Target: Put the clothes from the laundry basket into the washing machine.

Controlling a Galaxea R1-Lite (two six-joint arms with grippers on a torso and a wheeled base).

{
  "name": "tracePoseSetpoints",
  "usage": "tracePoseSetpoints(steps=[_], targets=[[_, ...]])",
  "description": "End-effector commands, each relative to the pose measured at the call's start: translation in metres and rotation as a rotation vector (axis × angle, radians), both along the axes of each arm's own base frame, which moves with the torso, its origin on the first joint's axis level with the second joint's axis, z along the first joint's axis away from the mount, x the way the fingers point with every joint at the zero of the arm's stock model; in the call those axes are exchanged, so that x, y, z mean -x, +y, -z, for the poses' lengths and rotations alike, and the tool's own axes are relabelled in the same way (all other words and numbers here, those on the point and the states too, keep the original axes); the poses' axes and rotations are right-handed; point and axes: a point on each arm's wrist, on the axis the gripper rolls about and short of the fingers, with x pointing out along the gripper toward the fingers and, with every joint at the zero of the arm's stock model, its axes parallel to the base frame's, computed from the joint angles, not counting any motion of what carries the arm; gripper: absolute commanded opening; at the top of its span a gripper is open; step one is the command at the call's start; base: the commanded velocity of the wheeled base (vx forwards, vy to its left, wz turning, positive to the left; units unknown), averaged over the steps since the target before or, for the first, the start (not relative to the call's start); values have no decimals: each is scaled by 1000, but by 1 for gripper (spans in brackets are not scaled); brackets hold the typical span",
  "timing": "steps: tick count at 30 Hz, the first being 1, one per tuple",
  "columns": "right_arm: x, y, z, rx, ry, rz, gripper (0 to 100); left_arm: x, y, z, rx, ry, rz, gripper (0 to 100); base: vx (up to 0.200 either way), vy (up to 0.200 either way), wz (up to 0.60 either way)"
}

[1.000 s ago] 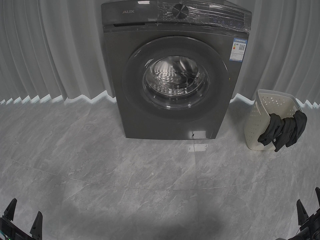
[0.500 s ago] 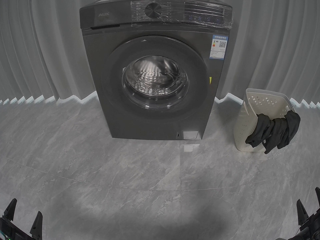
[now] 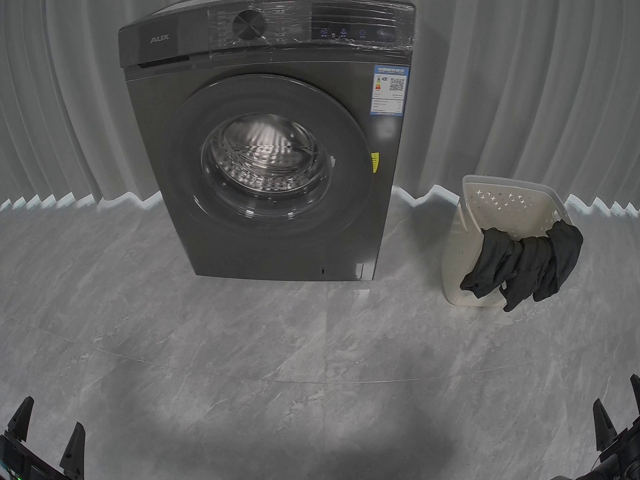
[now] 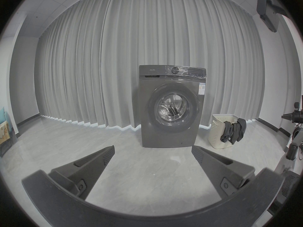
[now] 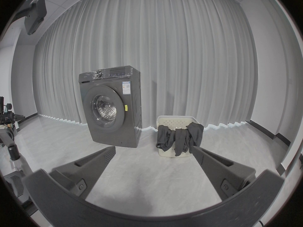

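Jaws spread wide and empty, the left gripper (image 4: 151,161) and right gripper (image 5: 153,161) hang low, well short of the dark clothes (image 3: 523,265). These are draped over the front rim of the white laundry basket (image 3: 510,198), standing just right of the closed washing machine (image 3: 267,155) on the grey floor (image 3: 267,355).

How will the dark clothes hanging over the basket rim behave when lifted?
The dark clothes sag in limp folds over the laundry basket rim, so they are probably floppy and will trail. The pieces overlap, so one may drag another. The perforated basket looks light; it might tip.
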Motion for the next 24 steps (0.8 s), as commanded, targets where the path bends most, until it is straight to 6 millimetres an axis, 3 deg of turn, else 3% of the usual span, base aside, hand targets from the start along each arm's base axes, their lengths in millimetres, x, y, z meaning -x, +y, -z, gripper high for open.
tracePoseSetpoints(steps=[1, 21, 24], targets=[[0, 0, 5, 0, 1, 0, 100, 0, 0, 5, 0, -1, 0, 100, 0, -200, 0], [0, 0, 5, 0, 1, -1, 100, 0, 0, 5, 2, -1, 0, 100, 0, -200, 0], [0, 0, 5, 0, 1, 0, 100, 0, 0, 5, 2, -1, 0, 100, 0, -200, -600]])
